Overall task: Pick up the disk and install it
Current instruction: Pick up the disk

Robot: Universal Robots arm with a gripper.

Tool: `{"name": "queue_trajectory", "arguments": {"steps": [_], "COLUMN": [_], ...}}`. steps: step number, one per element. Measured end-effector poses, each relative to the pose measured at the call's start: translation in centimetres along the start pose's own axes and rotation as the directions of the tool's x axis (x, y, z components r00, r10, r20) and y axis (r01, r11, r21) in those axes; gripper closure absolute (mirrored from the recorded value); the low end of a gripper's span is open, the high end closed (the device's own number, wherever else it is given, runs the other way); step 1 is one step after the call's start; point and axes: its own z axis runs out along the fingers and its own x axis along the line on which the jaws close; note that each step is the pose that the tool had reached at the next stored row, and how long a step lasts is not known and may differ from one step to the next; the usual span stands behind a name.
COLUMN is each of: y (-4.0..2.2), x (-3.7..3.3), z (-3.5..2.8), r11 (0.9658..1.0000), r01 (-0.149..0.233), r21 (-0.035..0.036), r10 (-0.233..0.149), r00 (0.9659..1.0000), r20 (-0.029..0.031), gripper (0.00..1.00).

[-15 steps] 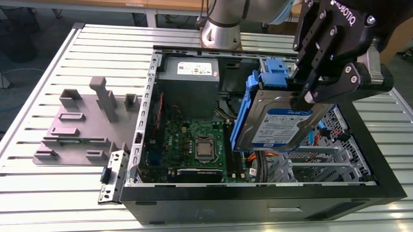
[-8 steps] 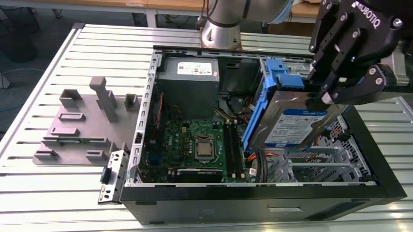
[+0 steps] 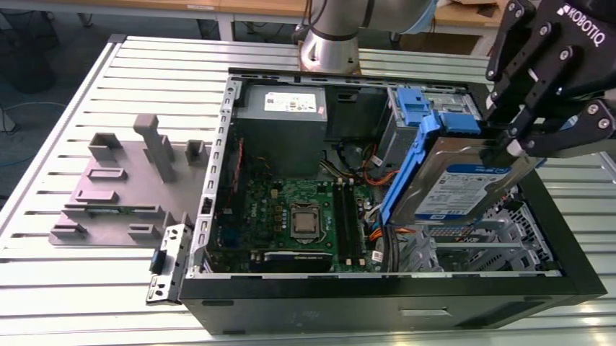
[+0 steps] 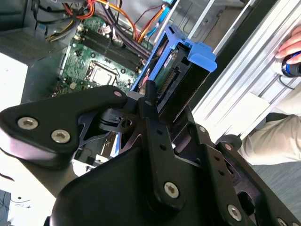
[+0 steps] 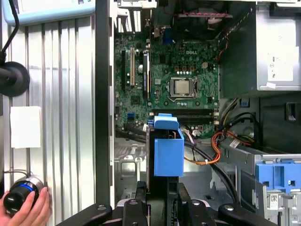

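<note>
Gripper: the gripper [image 3: 508, 148] hung over the open computer case [image 3: 385, 306], seen in the exterior view.
Jaws: clamped on the disk [image 3: 462, 184], gripping its upper end.
Disk: it hung tilted out to one side and down from the jaws, clear of the table [image 3: 115, 72], its labelled face showing in the exterior view. In both wrist views its blue rail [image 5: 168, 150] stuck out just past the fingertips.
Under the jaws: the metal drive bay [image 3: 481, 241] lay beneath the disk's lower end. I could not tell whether they touched.
Beside the jaws: the motherboard [image 3: 288, 209] lay off to one side and lower. The blue latch [image 3: 414, 108] stood near, just beyond the disk.
Done: the pick-up looked complete, judging by the disk being carried in the air inside the case's opening.
Left: the install. The disk was not lying flat or seated in the bay.
Away from the jaws: a person's hand [image 5: 26, 207] rested on a knob, well apart and outside the case.
</note>
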Motion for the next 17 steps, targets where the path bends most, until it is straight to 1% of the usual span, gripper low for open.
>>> {"name": "queue_trajectory", "arguments": {"steps": [4, 12, 14, 17], "y": [-0.62, -1.31, -1.64, -2.35], "x": [-0.02, -0.01, -0.02, -0.04], "z": [0.05, 0.18, 0.19, 0.20], "r11": [1.0000, 1.0000, 1.0000, 1.0000], "r01": [0.000, 0.000, 0.000, 0.000], "r21": [-0.0001, 0.0000, -0.0001, -0.0005], "r10": [0.000, 0.000, 0.000, 0.000], "r00": [1.0000, 1.0000, 1.0000, 1.0000], "r20": [-0.0001, 0.0002, 0.0000, -0.0001], "gripper": [0.65, 0.65, 0.65, 0.65]}}
